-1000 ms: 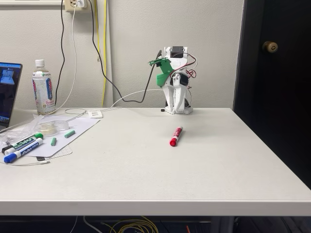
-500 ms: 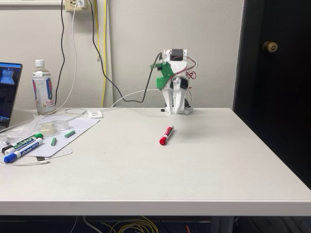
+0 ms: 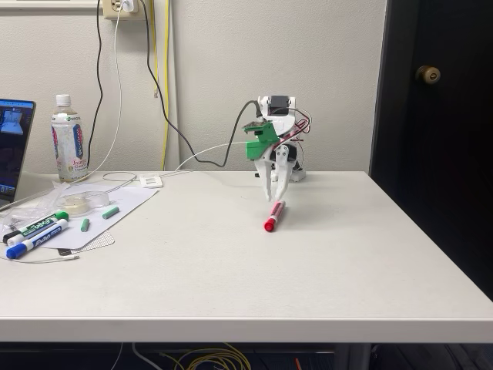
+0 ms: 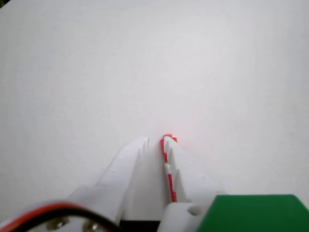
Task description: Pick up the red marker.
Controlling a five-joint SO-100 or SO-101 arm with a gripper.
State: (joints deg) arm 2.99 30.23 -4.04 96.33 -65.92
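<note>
The red marker (image 3: 271, 216) lies on the white table (image 3: 231, 277), its red cap toward the front. In the fixed view my gripper (image 3: 274, 197) reaches down from the green wrist, its white fingertips at the marker's far end. The wrist view has the two white fingers (image 4: 126, 164) a little apart. A thin strip of the red marker (image 4: 168, 169) shows in the gap, tight against the right finger, which hides most of the barrel. The marker rests on the table and the jaws do not look clamped on it.
At the left edge lie a green-capped marker (image 3: 40, 224) and a blue-capped marker (image 3: 32, 240) on a sheet, with loose green caps (image 3: 110, 212), a tape roll (image 3: 81, 200), a bottle (image 3: 68, 141) and a laptop (image 3: 14, 146). Cables (image 3: 185, 146) hang behind the arm base (image 3: 283, 171).
The arm has unfolded from its upright rest and lowered the gripper to the marker's far end. The marker lay further left half a second ago and now lies slightly right of that spot.
</note>
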